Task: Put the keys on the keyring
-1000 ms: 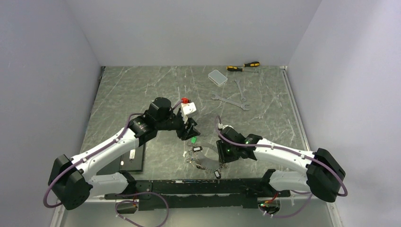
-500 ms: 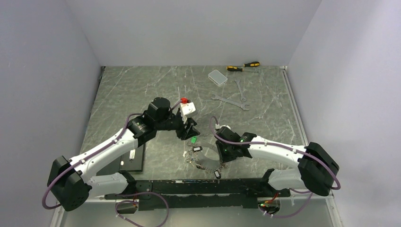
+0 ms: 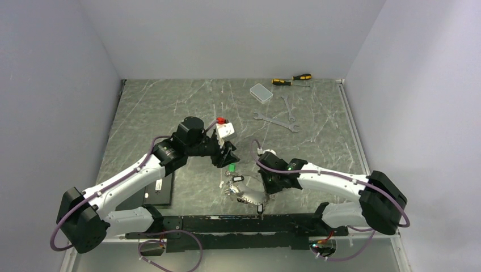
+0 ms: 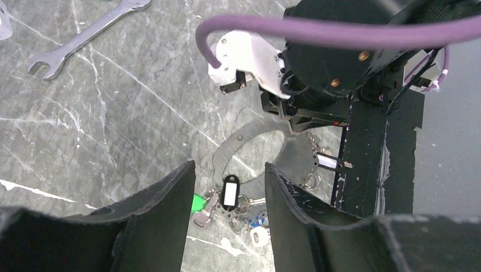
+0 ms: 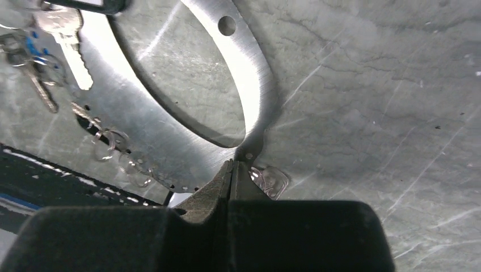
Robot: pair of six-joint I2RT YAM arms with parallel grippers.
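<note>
The keyring is a flat silver oval band with small holes, lying on the marble near the front rail. My right gripper is shut on the band's narrow end, its jaws pressed together. The band fills much of the left half of the right wrist view. A cluster of keys lies at the band's left end: a black-tagged one, a green-headed one and silver ones. My left gripper is open and empty, hovering above that cluster.
Two wrenches lie behind, with a clear box and screwdrivers at the back. A black slab lies front left. The black rail runs along the front edge. One wrench shows in the left wrist view.
My right gripper has shifted slightly left, and the keyring's near end has moved with it. The left arm has not moved.
</note>
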